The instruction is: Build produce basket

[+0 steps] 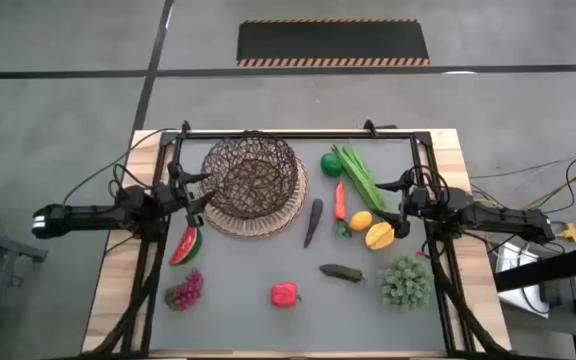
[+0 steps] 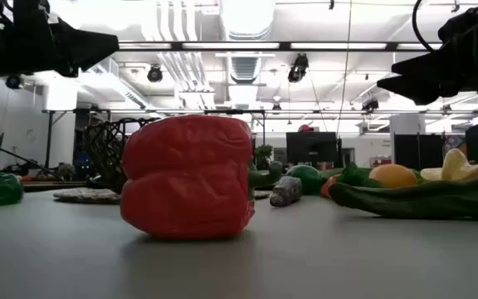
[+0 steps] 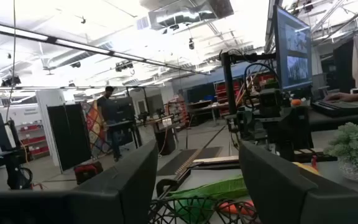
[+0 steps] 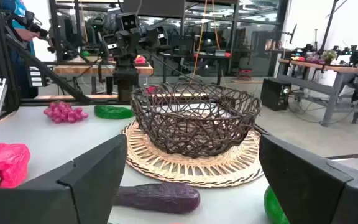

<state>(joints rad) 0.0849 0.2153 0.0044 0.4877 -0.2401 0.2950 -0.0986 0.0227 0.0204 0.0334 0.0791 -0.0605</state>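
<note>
Wicker basket (image 1: 251, 183) sitting empty btwn both arms' spread fingers, left (image 1: 200, 193) & right (image 1: 400, 205); all produce (image 1: 284, 293) waiting on desk (image 1: 238, 280), nothing loaded yet.

Grey table top (image 1: 268, 320); green bushy plant (image 1: 405, 280) near right edge; hazard-striped floor mat (image 1: 333, 43) beyond.

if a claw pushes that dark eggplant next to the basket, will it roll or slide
The eggplant looks long and rounded, lying on its side on the flat table, so a sideways push would probably roll it. A push along its length would more likely slide or spin it. Its surface looks smooth and slightly glossy, so it may slip in a loose grip.
</note>
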